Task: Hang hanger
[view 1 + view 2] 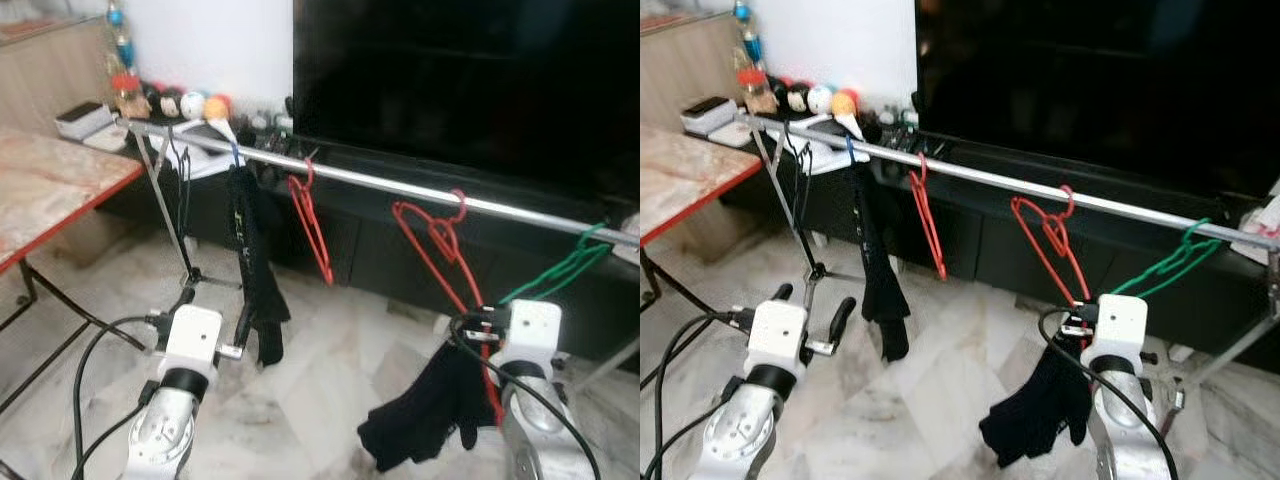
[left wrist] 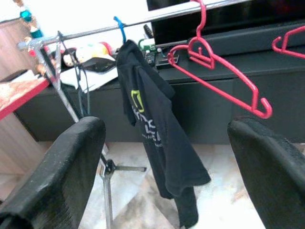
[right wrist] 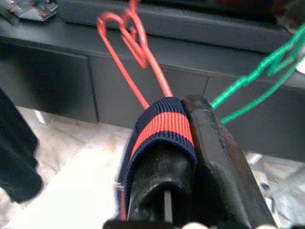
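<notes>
marble floor (image 1: pixel 320 380) | right end effector (image 3: pixel 190 143) raised, clamped on dark garment's striped collar | left end effector (image 2: pixel 167 157) apart

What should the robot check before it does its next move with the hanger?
1. Right gripper shut on the dark garment: ok.
2. Hanger hook over the silver metal rail: ok, it sits on the rail.
3. Garment's striped collar pinched without the hanger: not ok, it may tug when the gripper lets go.
4. Left gripper open and apart from the hanging black T-shirt: ok.
5. Green wire hanger close beside: cannot tell if it will snag.
</notes>
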